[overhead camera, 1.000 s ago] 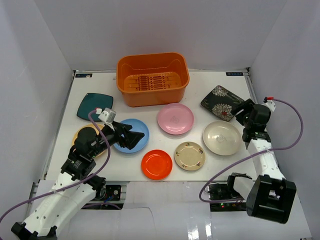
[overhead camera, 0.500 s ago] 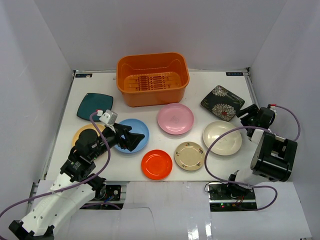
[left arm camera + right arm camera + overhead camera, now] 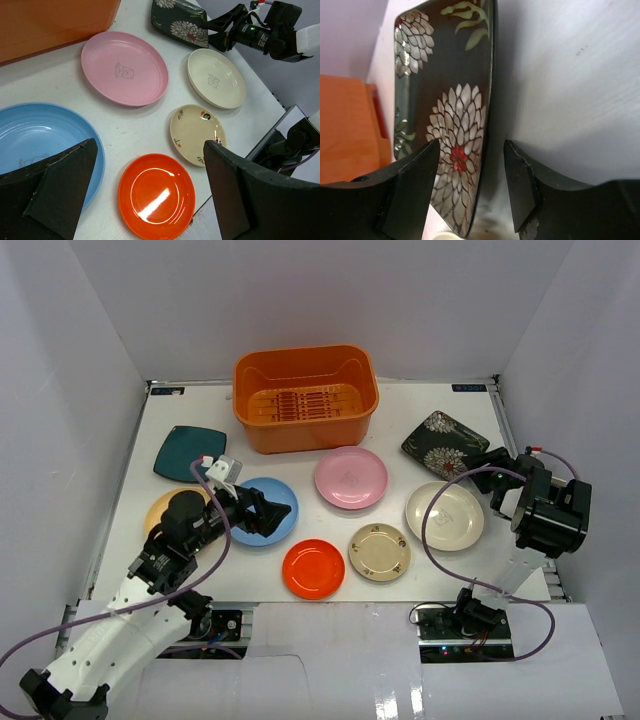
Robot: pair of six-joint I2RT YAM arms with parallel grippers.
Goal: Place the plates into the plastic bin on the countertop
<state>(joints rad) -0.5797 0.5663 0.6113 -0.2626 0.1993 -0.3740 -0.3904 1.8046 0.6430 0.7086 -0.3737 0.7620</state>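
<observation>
The orange plastic bin (image 3: 305,435) stands at the back centre and holds no plates. All plates lie on the white countertop (image 3: 400,410): teal square (image 3: 185,452), tan-yellow (image 3: 158,508) partly under my left arm, blue (image 3: 250,530), pink (image 3: 350,477), red (image 3: 313,568), beige patterned (image 3: 379,551), cream (image 3: 444,515), black floral (image 3: 440,443). My left gripper (image 3: 272,513) is open and empty above the blue plate's (image 3: 30,135) right side. My right gripper (image 3: 482,470) is open, low at the black plate's right corner, its jaws (image 3: 471,145) either side of that plate's edge (image 3: 460,125).
White panels wall the countertop on the left, back and right. The right wall is close behind my right arm (image 3: 548,515). The table's front edge runs just near the red plate (image 3: 157,195) and the beige plate (image 3: 194,134). Cables loop by both arm bases.
My right arm has folded, its elbow swinging up and to the right, while its gripper came down low at the black plate's corner. My left gripper stayed almost still over the blue plate.
</observation>
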